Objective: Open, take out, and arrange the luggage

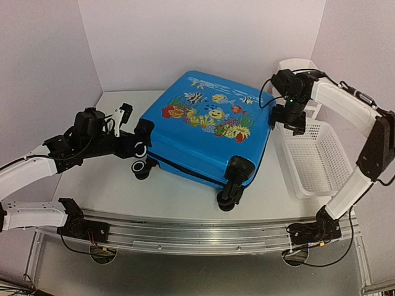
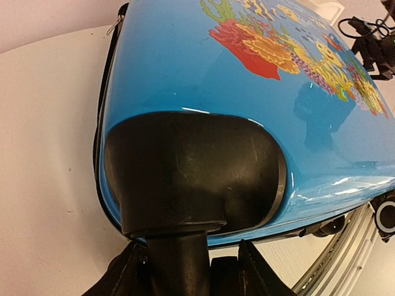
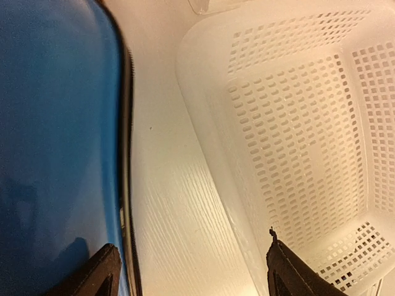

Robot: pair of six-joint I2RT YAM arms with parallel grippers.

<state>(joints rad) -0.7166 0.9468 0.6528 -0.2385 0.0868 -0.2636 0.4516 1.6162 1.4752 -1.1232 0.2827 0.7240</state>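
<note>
The desk (image 1: pixel 92 179) carries the luggage (image 1: pixel 203 132), shut and lying lid-up between the 2 pincers, to the right of the left pincer (image 1: pixel 138 147) and to the left of the right pincer (image 3: pixel 188 274). A white slatted basket (image 1: pixel 324 160) sits just right of the right pincer. That pincer hangs with its fingers wide apart over the bare strip between luggage and basket. The left pincer's fingers flank a black wheel mount (image 2: pixel 191 172) at the luggage's corner. Whether they clamp it, I cannot tell.
</note>
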